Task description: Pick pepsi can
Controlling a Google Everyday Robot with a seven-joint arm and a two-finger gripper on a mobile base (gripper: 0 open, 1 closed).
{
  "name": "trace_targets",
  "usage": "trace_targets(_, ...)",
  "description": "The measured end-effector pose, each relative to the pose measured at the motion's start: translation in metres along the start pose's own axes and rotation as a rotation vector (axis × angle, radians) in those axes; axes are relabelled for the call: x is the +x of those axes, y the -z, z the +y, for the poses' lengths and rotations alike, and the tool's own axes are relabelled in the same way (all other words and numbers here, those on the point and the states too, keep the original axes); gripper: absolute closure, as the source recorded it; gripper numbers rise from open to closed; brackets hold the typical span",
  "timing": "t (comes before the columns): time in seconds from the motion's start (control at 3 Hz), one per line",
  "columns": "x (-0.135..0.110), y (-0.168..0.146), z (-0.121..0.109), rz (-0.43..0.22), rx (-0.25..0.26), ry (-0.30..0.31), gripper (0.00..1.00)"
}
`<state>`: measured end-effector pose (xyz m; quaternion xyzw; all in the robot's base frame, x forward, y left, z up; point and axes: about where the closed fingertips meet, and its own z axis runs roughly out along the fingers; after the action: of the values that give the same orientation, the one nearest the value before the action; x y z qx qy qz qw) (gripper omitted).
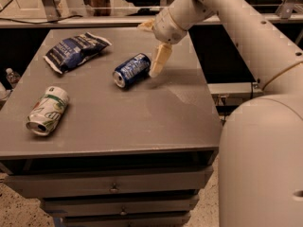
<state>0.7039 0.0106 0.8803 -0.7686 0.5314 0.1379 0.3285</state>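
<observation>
— Well, where do we stand with the pepsi can (132, 70)?

— It lies on its side toward the back of the table (142, 126), one silver end turned our way. We judge it not yet gripped. Our gripper (151, 51) hangs just beside the can's far end, with one pale finger (160, 59) pointing down next to it.

— And the jaws?

— Spread, as we read them: a second pale tip shows well apart, up by the wrist. Nothing sits between them.

— Why come in at that end?

— Probably so the jaws can straddle the round body, since a lying can rolls if we nudge it. The chip bag (75, 51) and the white-and-green can (47, 110) lie well apart, leaving us room.
</observation>
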Motion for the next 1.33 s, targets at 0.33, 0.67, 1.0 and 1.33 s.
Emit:
trace_targets(0.33, 0.002, -0.016, -0.002, -0.01, -0.015, -0.007, 0.0)
trace_targets(0.67, 0.0, -0.026, -0.002, -0.018, -0.025, -0.011, 0.18)
trace_targets(1.0, -0.002, -0.032, -0.001, -0.028, -0.03, -0.016, 0.41)
trace_targets(1.33, -0.002, -0.033, 0.001, -0.029, -0.031, -0.024, 0.65)
